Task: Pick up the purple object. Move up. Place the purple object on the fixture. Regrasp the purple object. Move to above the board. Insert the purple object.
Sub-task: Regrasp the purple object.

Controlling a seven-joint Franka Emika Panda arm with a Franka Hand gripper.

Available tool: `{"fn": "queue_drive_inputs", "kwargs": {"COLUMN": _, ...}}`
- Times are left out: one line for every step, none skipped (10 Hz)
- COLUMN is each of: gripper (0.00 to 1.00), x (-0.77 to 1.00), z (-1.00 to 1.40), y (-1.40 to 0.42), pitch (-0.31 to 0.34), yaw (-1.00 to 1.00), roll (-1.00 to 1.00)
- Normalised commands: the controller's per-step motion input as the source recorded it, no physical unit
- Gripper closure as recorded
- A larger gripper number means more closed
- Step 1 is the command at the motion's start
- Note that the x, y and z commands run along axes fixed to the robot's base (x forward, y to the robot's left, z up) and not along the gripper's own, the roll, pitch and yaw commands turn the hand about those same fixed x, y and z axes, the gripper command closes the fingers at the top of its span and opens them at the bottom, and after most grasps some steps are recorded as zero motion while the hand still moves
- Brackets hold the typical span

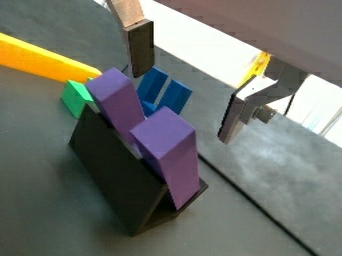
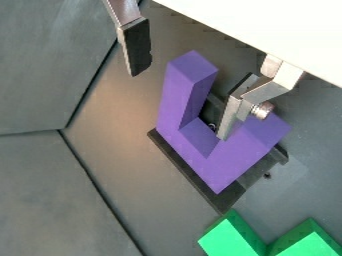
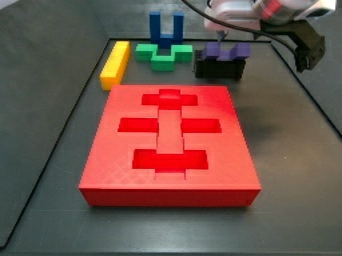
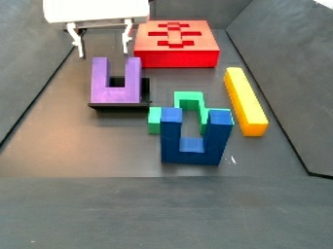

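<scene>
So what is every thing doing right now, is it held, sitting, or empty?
purple object: resting on the fixture, prongs up, not held.
tool: open, fingers above the purple object, not gripping.
board: flat on the floor, recesses empty.
blue piece: standing, prongs up.
green block: on the floor.
yellow bar: lying flat.

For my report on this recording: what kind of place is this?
Probably a robot test bench for insertion tasks: a dark walled tray, a red board with shaped recesses, loose plastic blocks, and the gripper open above the purple object on the fixture.
</scene>
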Motion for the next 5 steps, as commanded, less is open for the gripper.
{"fn": "queue_drive_inputs", "kwargs": {"gripper": 0.0, "x": 0.03, "z": 0.0, "y": -0.19, "pitch": 0.049, "yaw": 0.0, "roll": 0.33}}
{"fn": "queue_drive_inputs", "kwargs": {"gripper": 0.0, "x": 0.07, "z": -0.07, "y": -0.17, "pitch": 0.046, "yaw": 0.0, "roll": 0.28}}
{"fn": "queue_drive_inputs", "kwargs": {"gripper": 0.0, "x": 0.25, "z": -0.14, "y": -0.16, "pitch": 0.094, "yaw": 0.0, "roll": 0.29}}
{"fn": "queue_drive_inputs", "kwargs": {"gripper": 0.0, "x": 0.41, "z": -0.14, "y": -0.14, "pitch": 0.131, "yaw": 0.0, "roll": 0.22}}
{"fn": "queue_drive_inputs", "kwargs": {"gripper": 0.0, "x": 0.41, "z": -0.17, "y": -0.1, "pitch": 0.126, "yaw": 0.0, "roll": 0.23}}
